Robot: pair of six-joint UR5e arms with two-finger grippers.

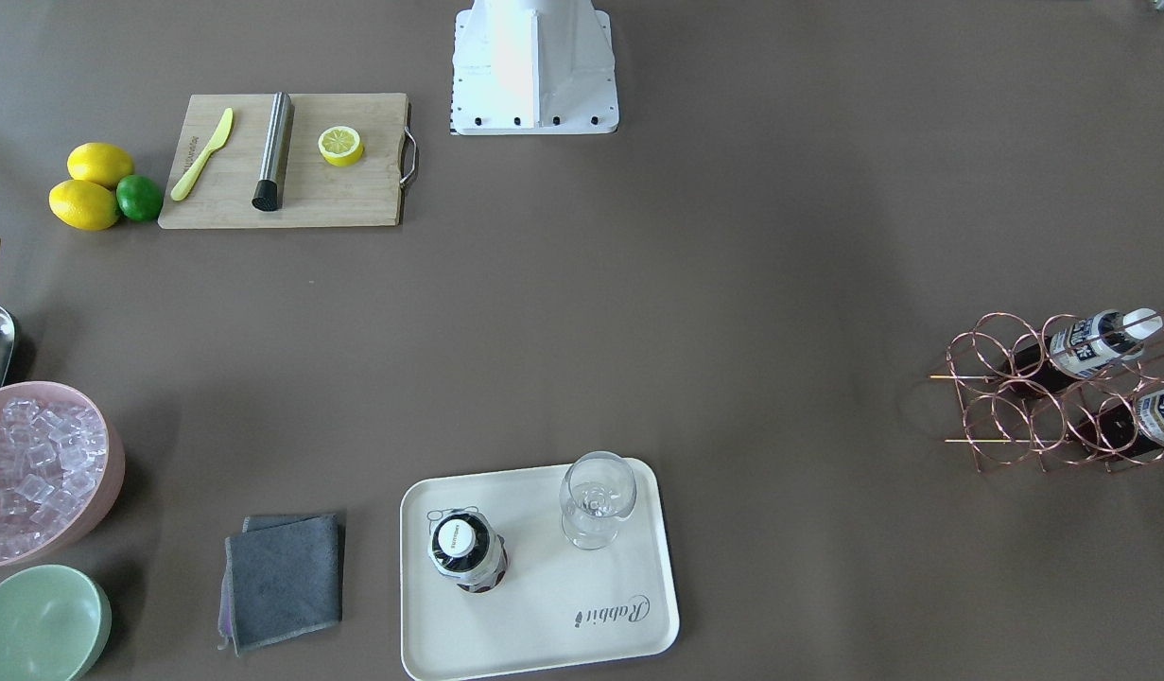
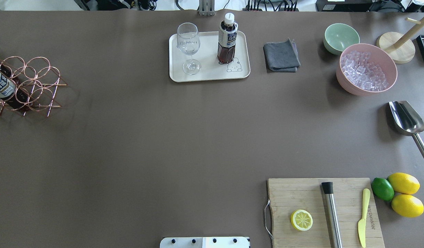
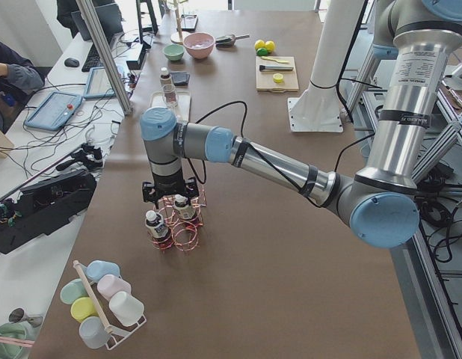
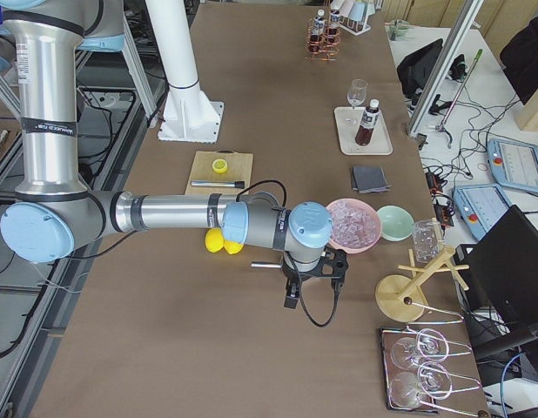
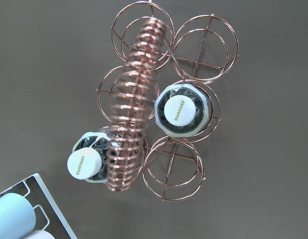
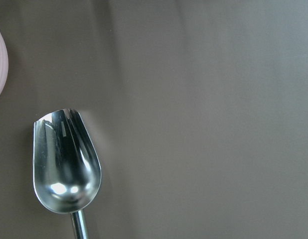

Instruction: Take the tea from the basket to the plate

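Observation:
One tea bottle (image 2: 227, 38) stands upright on the cream plate (image 2: 208, 75), beside a clear glass (image 2: 188, 46). Two more tea bottles (image 5: 182, 109) (image 5: 86, 162) sit in cells of the copper wire basket (image 2: 36, 86) at the table's left end. In the exterior left view my left gripper (image 3: 170, 198) hangs straight above the basket (image 3: 185, 233), pointing down; it is open. My right gripper (image 4: 311, 280) hovers over the table near the pink bowl, above a metal scoop (image 6: 67, 164); it is open too.
A grey cloth (image 2: 281, 57), a mint-green bowl (image 2: 341, 38) and a pink bowl of ice (image 2: 366, 69) lie right of the plate. A cutting board (image 2: 322, 213) carries a lemon half, a steel rod and a knife, with lemons and a lime beside it.

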